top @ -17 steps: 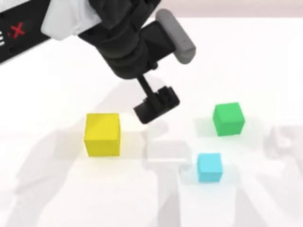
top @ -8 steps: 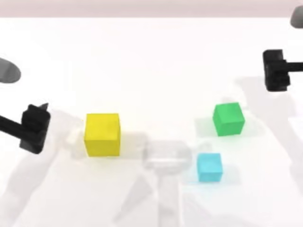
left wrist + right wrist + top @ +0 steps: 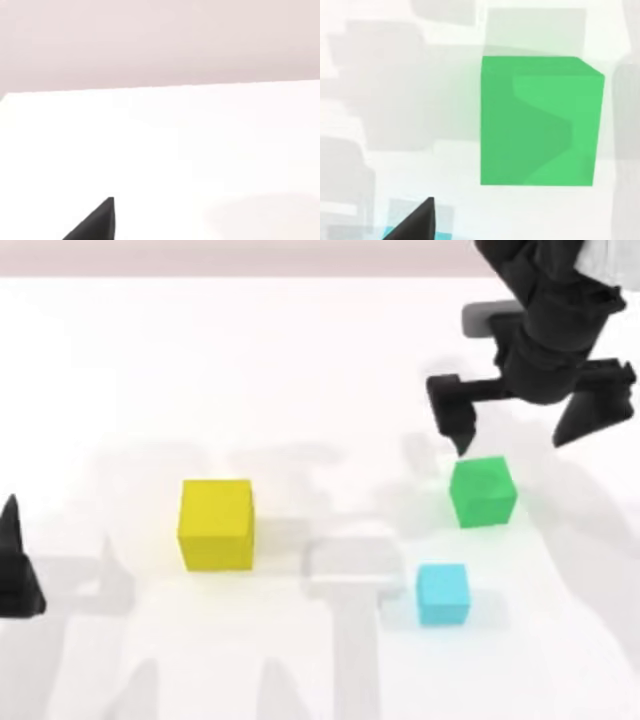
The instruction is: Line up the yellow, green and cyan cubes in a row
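Green cube [image 3: 483, 492] is the thing the coming move turns on, and it lies just below and slightly ahead of the right hand [image 3: 520, 430], whose two dark fingers stand wide apart, one near the cube's far-left corner and the other well off past its right side, grasping nothing. In the right wrist view the green cube [image 3: 540, 122] fills the middle, sitting flat on the table [image 3: 300, 370] with one finger tip showing beside it and a sliver of the cyan cube [image 3: 390, 234] at the edge. The cube has no long axis; its faces look roughly square to the hand's opening, so a straight descent should bracket it, though the spread is offset to the cube's right and probably wants a small shift inward first.

From this hand the cyan cube [image 3: 442, 593] sits nearer the viewer and a touch left, close to the green one but apart from it. The yellow cube [image 3: 215, 523] is well apart, far to the left. The right arm is plainly the nearer one to green and cyan. The left hand [image 3: 18, 565] is parked at the table's left edge, nearer the yellow cube; I cannot tell how its fingers stand. No row is formed yet
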`<state>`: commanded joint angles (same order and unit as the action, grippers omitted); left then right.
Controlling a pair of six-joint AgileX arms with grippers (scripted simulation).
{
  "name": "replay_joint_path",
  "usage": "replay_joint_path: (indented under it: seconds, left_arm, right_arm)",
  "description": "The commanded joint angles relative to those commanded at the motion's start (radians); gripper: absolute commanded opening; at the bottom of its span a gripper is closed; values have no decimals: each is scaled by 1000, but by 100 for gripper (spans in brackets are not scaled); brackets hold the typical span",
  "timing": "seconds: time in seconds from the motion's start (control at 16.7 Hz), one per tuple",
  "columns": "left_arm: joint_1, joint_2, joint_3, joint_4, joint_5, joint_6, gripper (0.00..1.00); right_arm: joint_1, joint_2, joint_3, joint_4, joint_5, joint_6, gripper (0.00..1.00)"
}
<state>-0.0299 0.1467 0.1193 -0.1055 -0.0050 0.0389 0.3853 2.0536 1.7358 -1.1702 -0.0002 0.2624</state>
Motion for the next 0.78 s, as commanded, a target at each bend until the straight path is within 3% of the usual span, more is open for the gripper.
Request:
replay_joint_path:
  seconds: [0.24,0.78]
  left_arm:
    - [47,-138,-113,99,5,-37,100]
    - [50,-147,-119,106,5,-39,100]
  right_arm:
    - [22,122,108,-64,3,16,100]
    - [21,143,86,-28,3,16,100]
